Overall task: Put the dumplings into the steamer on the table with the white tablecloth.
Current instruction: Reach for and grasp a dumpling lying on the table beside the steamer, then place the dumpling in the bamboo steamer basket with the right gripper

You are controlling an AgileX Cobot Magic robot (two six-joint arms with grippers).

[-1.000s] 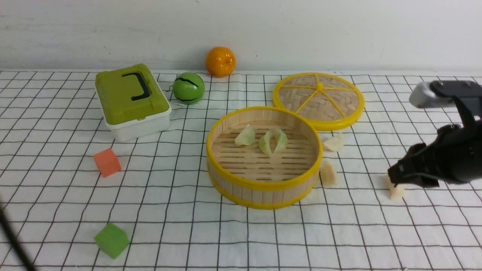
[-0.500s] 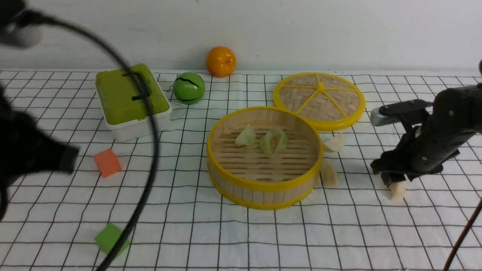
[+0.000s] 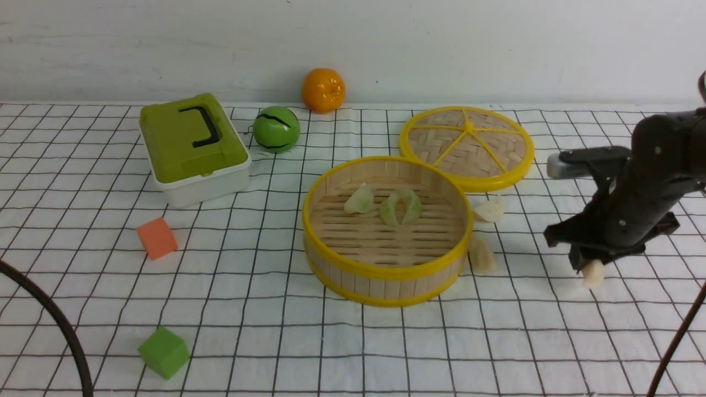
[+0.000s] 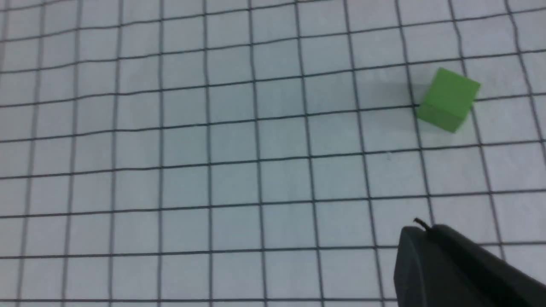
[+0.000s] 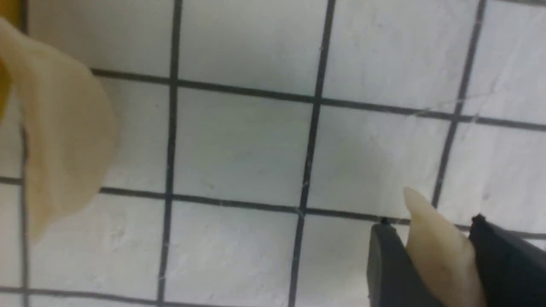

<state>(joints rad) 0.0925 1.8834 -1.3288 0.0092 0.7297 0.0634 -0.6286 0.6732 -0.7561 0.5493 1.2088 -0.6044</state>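
The right end effector (image 3: pixel 589 263) has lifted off the surface (image 3: pixel 276 331), clamped on a cream dumpling (image 3: pixel 593 273) that lay there a second ago, so carrying it over to the steamer (image 3: pixel 386 270) should come next. Two other cream dumplings (image 3: pixel 481 255) lie beside the steamer's wall along that path, and three green dumplings (image 3: pixel 389 208) are already inside. The left end effector (image 4: pixel 448 268) is shut.

We see bright, even light, soft shadows; both wrist views blurry, near dumpling (image 5: pixel 59 128) out of focus.
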